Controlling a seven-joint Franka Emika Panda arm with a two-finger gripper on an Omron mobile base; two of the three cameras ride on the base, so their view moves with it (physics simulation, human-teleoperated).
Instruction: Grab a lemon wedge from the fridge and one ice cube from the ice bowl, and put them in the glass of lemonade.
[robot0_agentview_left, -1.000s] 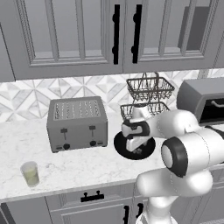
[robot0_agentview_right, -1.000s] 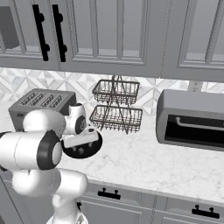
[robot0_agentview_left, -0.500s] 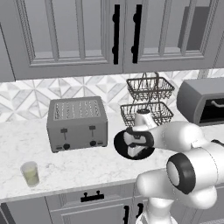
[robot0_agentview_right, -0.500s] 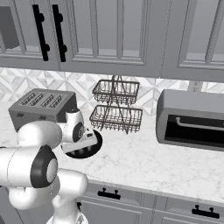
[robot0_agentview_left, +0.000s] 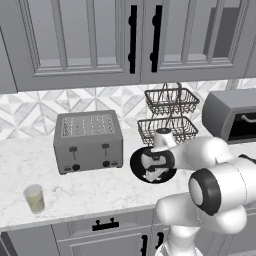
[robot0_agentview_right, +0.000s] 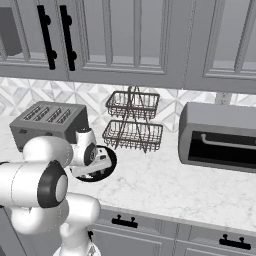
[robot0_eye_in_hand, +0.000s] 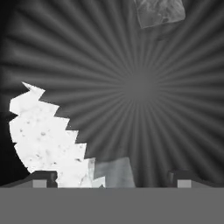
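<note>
Hand view looks straight down into the dark ice bowl (robot0_eye_in_hand: 144, 87), so the ice step is in hand. The gripper (robot0_eye_in_hand: 111, 177) hangs just over the bowl with its jaws spread wide and nothing gripped. 2 ice cubes show: 1 ice cube (robot0_eye_in_hand: 114, 171) lies between the fingertips, the other cube (robot0_eye_in_hand: 159, 11) at the bowl's far rim. Next, I judge, the hand must descend and close on the near cube. The glass of lemonade (robot0_agentview_left: 34, 198) stands well left of the bowl, in front and to the left of the toaster (robot0_agentview_left: 88, 140).
</note>
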